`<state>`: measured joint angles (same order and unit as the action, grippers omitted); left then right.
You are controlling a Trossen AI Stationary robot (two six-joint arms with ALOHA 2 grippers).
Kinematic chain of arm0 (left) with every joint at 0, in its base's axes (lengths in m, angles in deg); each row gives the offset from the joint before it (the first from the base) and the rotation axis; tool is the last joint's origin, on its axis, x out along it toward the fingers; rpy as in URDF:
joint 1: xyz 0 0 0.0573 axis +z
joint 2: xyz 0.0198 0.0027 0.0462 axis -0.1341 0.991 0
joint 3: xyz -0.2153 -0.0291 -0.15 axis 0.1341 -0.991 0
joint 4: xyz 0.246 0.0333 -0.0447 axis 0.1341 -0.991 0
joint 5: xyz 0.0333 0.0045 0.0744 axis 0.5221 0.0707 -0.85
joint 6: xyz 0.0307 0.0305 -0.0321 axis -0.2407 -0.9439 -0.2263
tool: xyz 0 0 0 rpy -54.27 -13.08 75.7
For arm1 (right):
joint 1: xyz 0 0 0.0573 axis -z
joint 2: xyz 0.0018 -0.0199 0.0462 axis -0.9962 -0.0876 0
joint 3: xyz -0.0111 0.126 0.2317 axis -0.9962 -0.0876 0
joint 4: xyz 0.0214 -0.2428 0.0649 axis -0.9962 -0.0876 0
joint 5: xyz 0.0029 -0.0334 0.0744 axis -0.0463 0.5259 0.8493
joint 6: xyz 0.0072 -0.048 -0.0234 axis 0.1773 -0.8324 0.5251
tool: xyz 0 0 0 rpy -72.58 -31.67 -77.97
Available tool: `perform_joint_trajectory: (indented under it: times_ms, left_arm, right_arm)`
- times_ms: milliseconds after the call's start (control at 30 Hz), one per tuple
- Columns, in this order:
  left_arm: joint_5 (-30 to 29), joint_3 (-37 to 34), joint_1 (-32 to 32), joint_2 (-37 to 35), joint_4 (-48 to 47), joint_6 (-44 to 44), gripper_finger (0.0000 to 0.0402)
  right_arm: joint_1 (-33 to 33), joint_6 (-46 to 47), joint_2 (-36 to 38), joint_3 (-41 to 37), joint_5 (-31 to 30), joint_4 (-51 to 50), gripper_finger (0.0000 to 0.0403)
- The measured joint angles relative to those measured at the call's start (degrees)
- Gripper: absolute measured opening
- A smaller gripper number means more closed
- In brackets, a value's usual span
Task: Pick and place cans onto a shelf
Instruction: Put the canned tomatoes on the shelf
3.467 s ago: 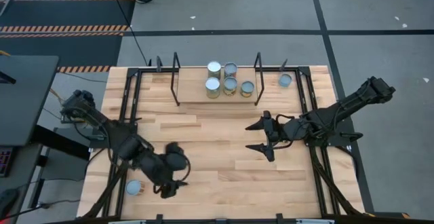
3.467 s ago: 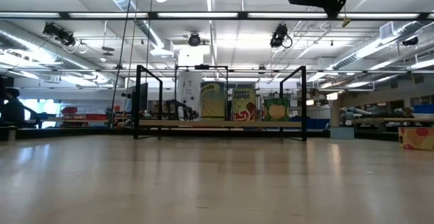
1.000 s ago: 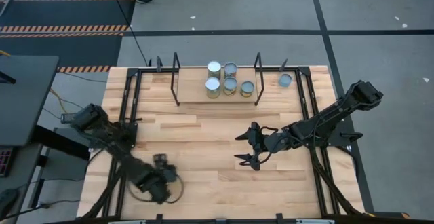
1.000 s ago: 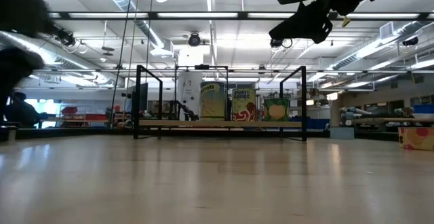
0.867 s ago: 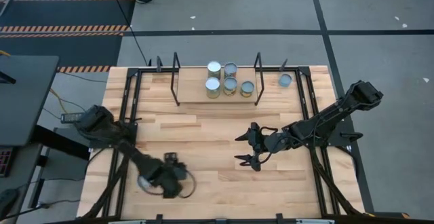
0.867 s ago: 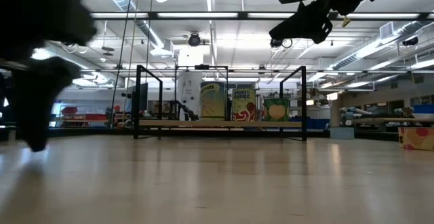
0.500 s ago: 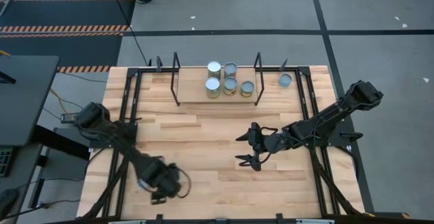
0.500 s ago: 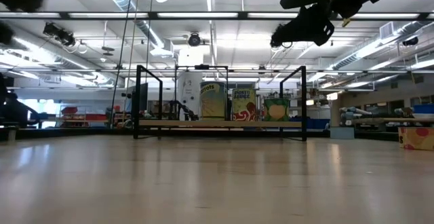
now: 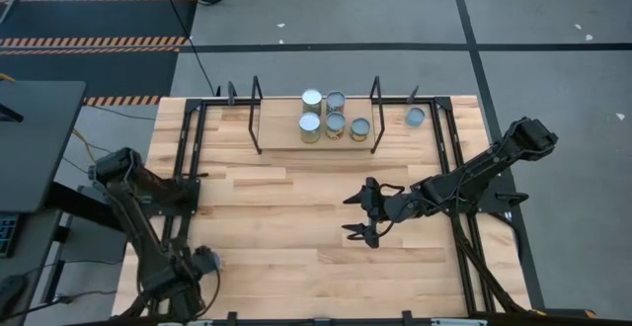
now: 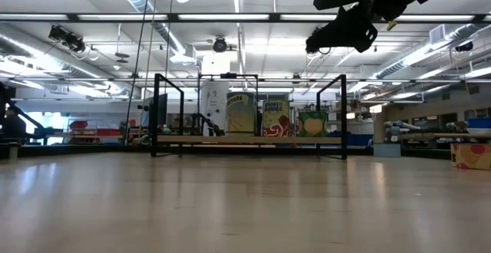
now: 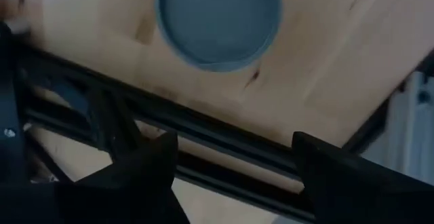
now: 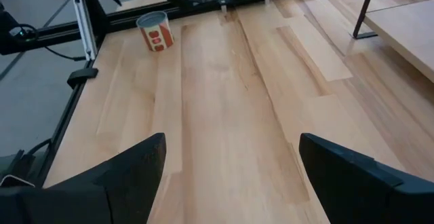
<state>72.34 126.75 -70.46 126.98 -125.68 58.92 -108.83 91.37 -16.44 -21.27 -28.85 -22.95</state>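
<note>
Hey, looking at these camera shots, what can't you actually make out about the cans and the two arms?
- Left wrist view: the small round tin with a silvery top is cut off by the picture's edge. Seen from above, its side label is hidden.
- High view: the left tool covers most of that tin.
- Low view: the front labelled tins on the black-framed light-wood shelf hide those behind. The left tool is out of frame.

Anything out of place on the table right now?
Nothing tipped or spilled. Two are off the shelf: a can on the tabletop just outside its right posts, and another can by the near-left corner, below the open left hand.
</note>
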Motion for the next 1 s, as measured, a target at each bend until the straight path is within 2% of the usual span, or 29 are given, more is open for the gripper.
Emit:
perform_joint_trajectory:
  times_ms: [200, 300, 500, 633, 833, 1000]
  left_arm:
    - [0.83, -7.05, -0.83, 0.06, 5.85, 0.69, 0.0266]
    - [0.78, -10.22, -0.04, 0.06, 10.33, -1.49, 0.0233]
    - [-3.44, -14.94, 1.48, 0.08, 13.16, -4.54, 0.0162]
    - [-10.10, -16.08, 4.19, 0.08, 18.50, -7.28, 0.0126]
    - [-26.62, -19.00, 10.08, 0.26, 27.98, -16.54, 0.0098]
    - [-32.96, -22.92, 17.93, 0.28, 39.46, -27.49, 0.0086]
  right_arm:
    - [0.00, 1.36, 0.00, 0.00, 0.00, 0.11, 0.0346]
    - [-0.07, 1.99, 0.00, 0.00, 0.00, 0.07, 0.0346]
    - [-0.15, 2.01, 0.00, 0.00, 0.02, 0.06, 0.0346]
    - [-0.15, 1.97, 0.00, 0.00, 0.02, 0.05, 0.0346]
    - [-0.15, 0.65, 0.00, 0.00, 0.07, 0.00, 0.0346]
    - [-0.11, -0.41, 0.00, 0.00, 0.97, -0.01, 0.0346]
